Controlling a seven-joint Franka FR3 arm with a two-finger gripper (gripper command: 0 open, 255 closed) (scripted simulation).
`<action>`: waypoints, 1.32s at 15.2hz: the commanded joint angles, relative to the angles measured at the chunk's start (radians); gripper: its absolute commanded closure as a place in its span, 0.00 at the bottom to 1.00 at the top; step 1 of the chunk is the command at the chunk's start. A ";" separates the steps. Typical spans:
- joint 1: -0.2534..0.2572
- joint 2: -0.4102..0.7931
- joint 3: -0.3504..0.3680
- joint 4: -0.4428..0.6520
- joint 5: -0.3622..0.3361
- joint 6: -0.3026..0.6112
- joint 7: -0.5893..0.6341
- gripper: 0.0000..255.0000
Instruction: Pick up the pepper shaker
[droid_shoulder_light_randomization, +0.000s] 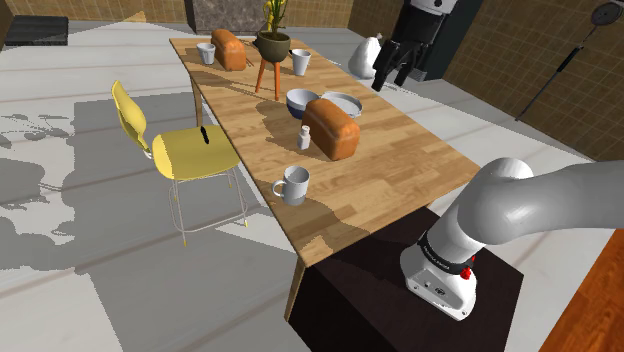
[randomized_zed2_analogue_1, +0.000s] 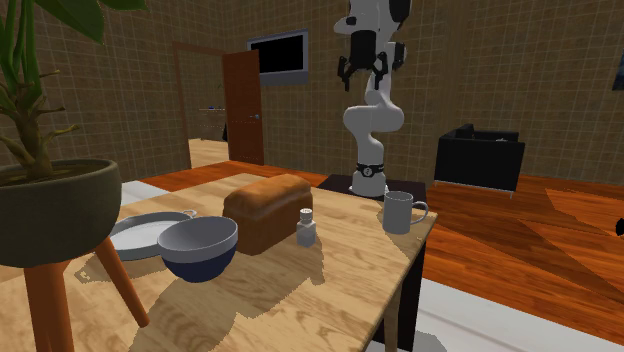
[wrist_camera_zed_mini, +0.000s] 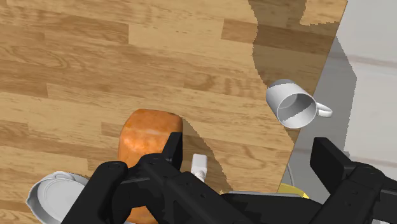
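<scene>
A bread loaf (droid_shoulder_light_randomization: 332, 127) lies on the wooden counter (droid_shoulder_light_randomization: 400, 160) right next to the small pale pepper shaker (droid_shoulder_light_randomization: 303, 137), crowding one side of it. A dark bowl (droid_shoulder_light_randomization: 300, 100) and a plate (droid_shoulder_light_randomization: 342, 102) sit at the loaf's end farther from my stand. A grey mug (droid_shoulder_light_randomization: 292, 185) stands apart, nearer the counter's edge. My end effector (randomized_zed2_analogue_1: 365, 68) hangs well above the counter, fingers spread wide. Seen along it, the upright shaker lies far below, just beside one finger (wrist_camera_zed_mini: 172, 149), between loaf and mug.

Glossy white rounded arm (droid_shoulder_light_randomization: 520, 205), dark joint bands, small red spot near base, all-black jaws
</scene>
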 joint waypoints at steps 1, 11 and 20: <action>0.000 0.000 0.000 0.000 0.000 0.000 0.000 0.00; -0.022 0.228 -0.013 -0.124 -0.018 0.394 0.005 0.00; -0.040 0.543 -0.028 -0.101 -0.030 0.725 0.012 0.00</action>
